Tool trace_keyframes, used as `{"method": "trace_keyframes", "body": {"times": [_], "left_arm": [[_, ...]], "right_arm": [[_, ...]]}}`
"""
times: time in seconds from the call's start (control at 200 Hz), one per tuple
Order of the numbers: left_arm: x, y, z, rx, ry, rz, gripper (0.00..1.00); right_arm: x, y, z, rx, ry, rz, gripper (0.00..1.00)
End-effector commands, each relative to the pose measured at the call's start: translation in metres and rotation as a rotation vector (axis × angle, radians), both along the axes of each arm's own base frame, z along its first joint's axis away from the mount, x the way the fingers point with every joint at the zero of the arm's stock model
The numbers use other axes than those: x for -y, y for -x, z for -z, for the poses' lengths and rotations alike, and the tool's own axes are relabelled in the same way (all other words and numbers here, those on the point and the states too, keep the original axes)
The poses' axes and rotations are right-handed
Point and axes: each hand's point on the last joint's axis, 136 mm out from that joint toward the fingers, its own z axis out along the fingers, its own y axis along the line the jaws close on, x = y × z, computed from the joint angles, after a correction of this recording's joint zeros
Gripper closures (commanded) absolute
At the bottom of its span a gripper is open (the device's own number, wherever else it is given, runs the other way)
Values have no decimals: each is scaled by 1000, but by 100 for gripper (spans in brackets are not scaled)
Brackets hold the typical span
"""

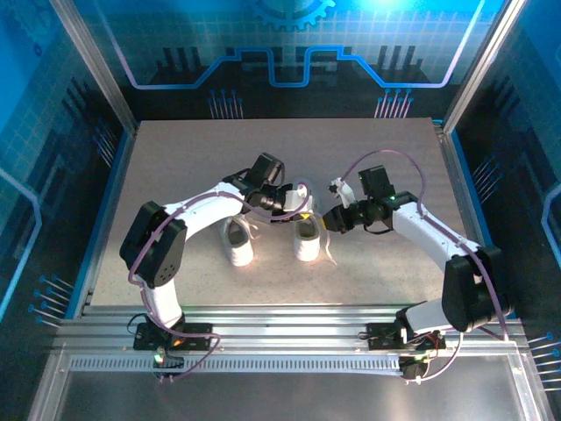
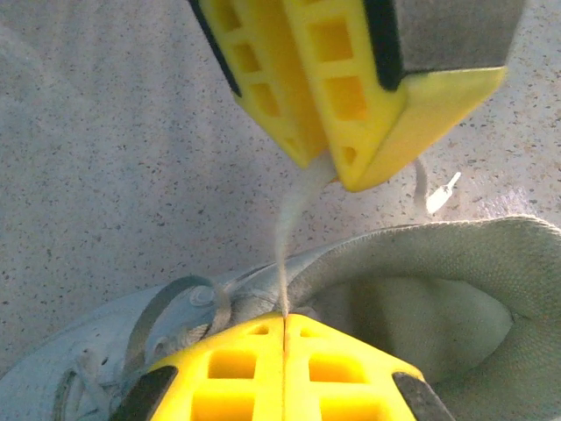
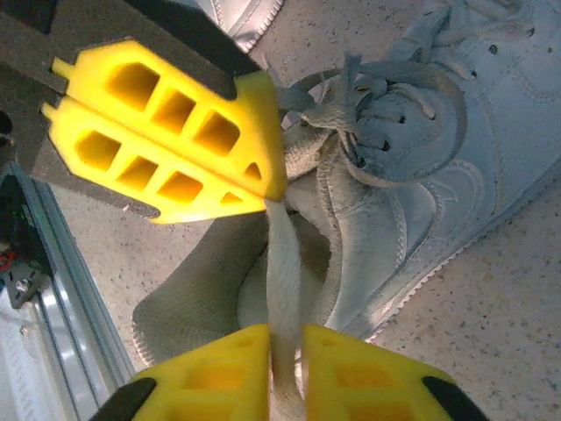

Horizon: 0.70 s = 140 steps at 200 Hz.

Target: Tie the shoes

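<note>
Two small white shoes stand side by side mid-table, the left shoe (image 1: 238, 242) and the right shoe (image 1: 307, 240). Both grippers meet over the right shoe (image 3: 456, 167), above its opening (image 2: 421, 298). A flat white lace (image 3: 282, 263) runs slightly slack between them. My left gripper (image 2: 285, 317) is shut on one end of the lace (image 2: 292, 219), its jaws pressed together. My right gripper (image 3: 286, 331) has its jaws slightly apart, the lace lying in the gap. In the overhead view the left gripper (image 1: 285, 203) is just left of the right gripper (image 1: 331, 219).
A metal rail (image 1: 289, 326) runs along the table's near edge, behind the arm bases. Blue walls enclose the grey speckled table (image 1: 175, 167) on three sides. A loose lace end (image 2: 438, 193) lies on the table beside the right shoe.
</note>
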Motion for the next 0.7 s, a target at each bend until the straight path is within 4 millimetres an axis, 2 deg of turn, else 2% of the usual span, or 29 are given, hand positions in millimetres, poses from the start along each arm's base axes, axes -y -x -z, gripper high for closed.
{"method": "trace_keyframes", "body": {"times": [0.0,0.105,0.26,0.47,0.565,0.695], "left_arm": [[0,8,-1,11,6,18,100],[-2,10,-1,14,2,19,100],[-2,14,-1,17,2,26,100],[0,17,-3,28,2,30,100],[0,18,-3,31,0,33,100],[-1,18,-5,37,2,32,100]], "right_arm": [[9,-20,-11,-4,-16,78,64],[23,-38,-14,-52,-22,186,59],[35,-64,-7,-164,-62,330,59],[9,-84,3,-291,-169,316,61],[-4,-86,5,-312,-184,289,61],[-13,-85,12,-343,-181,272,61]]}}
